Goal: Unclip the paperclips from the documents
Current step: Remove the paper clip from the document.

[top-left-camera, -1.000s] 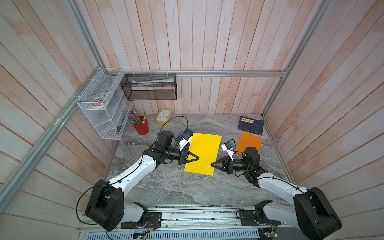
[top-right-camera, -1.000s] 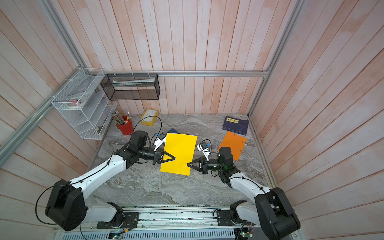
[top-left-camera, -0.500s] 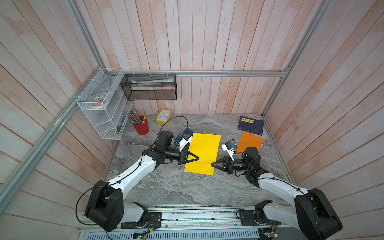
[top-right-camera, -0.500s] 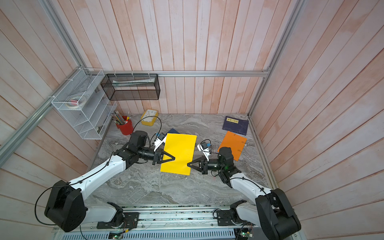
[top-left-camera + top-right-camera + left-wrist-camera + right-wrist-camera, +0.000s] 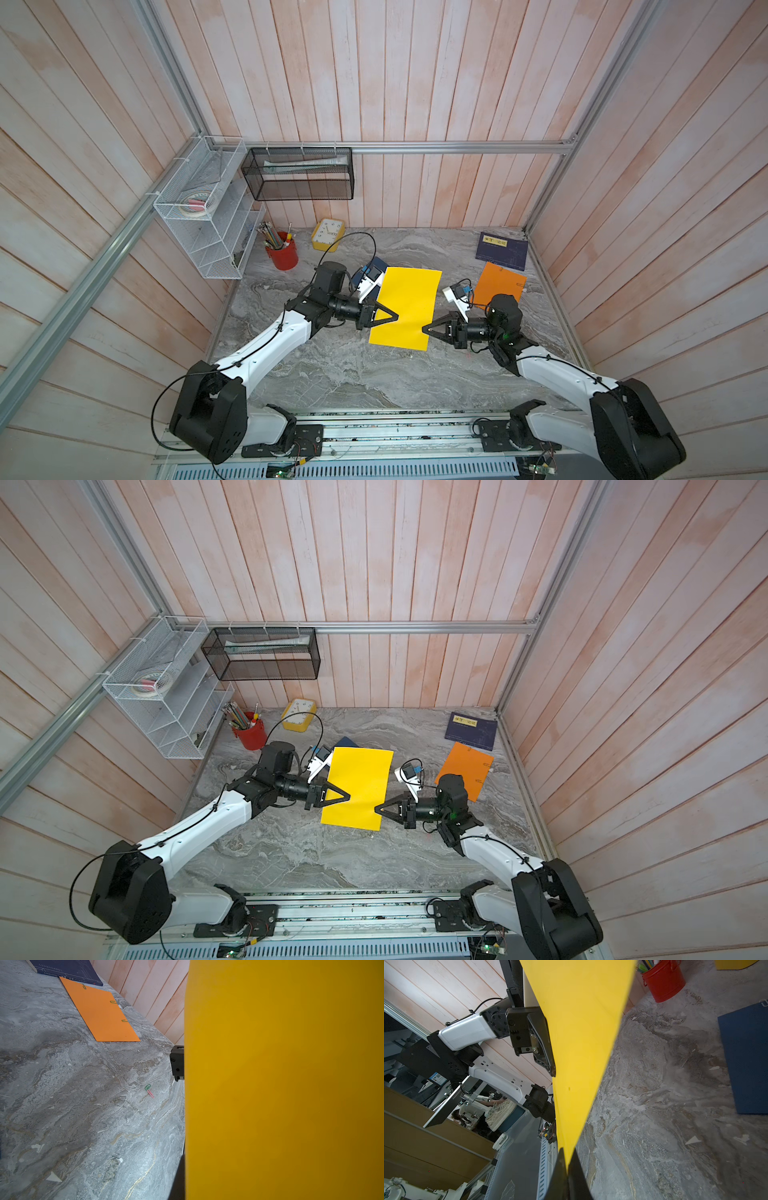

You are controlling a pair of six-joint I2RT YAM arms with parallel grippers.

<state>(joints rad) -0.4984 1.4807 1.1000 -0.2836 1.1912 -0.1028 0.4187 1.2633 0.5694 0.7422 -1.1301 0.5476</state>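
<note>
The left pincer [image 5: 396,318], clamped shut on one side edge while the right pincer closes around the opposite one, holds the plain yellow sheet [image 5: 411,297] lifted off the counter [image 5: 332,374], with open marble beneath.

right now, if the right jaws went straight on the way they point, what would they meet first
The flat yellow paper sheet between them; past it, probably the left jaws, depth unclear.

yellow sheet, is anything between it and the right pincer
Nothing visible stands between them. The right pincer is closing around one edge of the yellow sheet, and the left pincer clamps the opposite edge.
</note>
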